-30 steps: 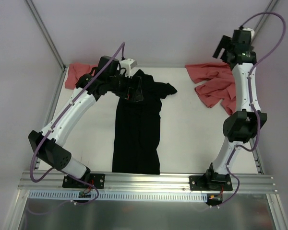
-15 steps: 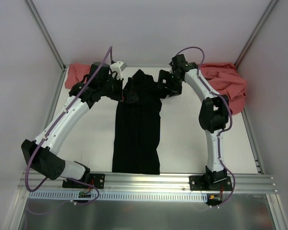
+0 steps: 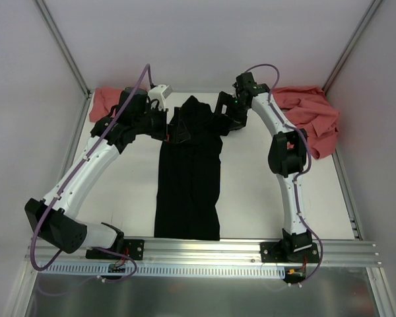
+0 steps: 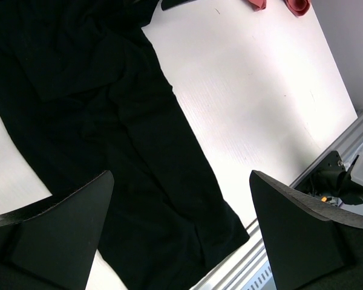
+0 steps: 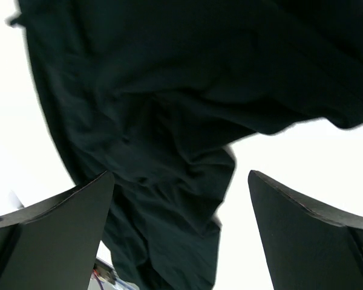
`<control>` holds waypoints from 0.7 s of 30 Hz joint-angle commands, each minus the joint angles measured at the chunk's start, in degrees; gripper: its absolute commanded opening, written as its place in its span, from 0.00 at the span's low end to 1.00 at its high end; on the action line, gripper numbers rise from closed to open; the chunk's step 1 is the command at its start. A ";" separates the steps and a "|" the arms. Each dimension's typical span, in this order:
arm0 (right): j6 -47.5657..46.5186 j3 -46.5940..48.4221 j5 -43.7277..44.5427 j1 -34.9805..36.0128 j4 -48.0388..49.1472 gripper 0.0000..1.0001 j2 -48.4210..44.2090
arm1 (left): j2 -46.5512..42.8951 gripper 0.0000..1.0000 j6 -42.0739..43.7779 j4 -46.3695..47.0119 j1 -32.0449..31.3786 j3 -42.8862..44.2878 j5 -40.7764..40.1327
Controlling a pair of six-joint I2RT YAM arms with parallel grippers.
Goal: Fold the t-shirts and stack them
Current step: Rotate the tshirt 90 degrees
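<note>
A large black t-shirt (image 3: 188,178) lies in a long narrow strip down the middle of the white table; its chest mark is hidden. My left gripper (image 3: 172,127) hovers over its upper left part, open and empty, with black cloth (image 4: 109,121) below its wide-apart fingers (image 4: 66,229). My right gripper (image 3: 225,119) is over the shirt's upper right sleeve, open and empty, with crumpled black cloth (image 5: 163,121) beneath it. One salmon-red t-shirt (image 3: 107,102) lies crumpled at the back left. Another (image 3: 313,119) lies at the back right.
The bare white table (image 3: 264,185) stretches right of the black shirt and also shows in the left wrist view (image 4: 248,90). A metal rail (image 3: 204,247) runs along the near edge. Grey walls close in the back and both sides.
My right arm has swung from high over the back right salmon shirt across to the black shirt's upper right sleeve. My left arm has shifted slightly left at the shirt's top.
</note>
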 commanded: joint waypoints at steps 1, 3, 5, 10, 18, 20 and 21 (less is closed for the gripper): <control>2.62 4.39 -2.53 0.28 1.68 0.99 0.21 | 0.88 0.99 -0.90 2.74 0.03 -0.04 2.10; 3.42 4.66 -2.62 0.19 3.16 0.99 0.57 | 1.67 0.99 -0.90 3.18 0.03 -0.22 2.01; 4.03 4.83 -2.62 0.02 4.22 0.97 0.92 | 2.63 0.99 -0.81 3.54 -0.06 0.13 2.19; 5.88 4.83 -2.18 -0.42 7.30 0.88 3.11 | 4.30 0.99 -0.98 3.45 0.03 1.10 2.98; 6.32 5.01 0.45 -0.95 11.00 0.83 5.22 | 4.31 0.99 -0.90 2.48 -0.06 1.19 2.80; 6.58 5.01 0.81 -1.21 12.05 0.83 5.66 | 4.31 0.99 -0.81 2.13 0.03 1.19 2.89; 6.67 5.01 1.15 -1.39 12.31 0.83 5.84 | 4.31 0.99 -0.81 1.95 0.03 1.19 2.89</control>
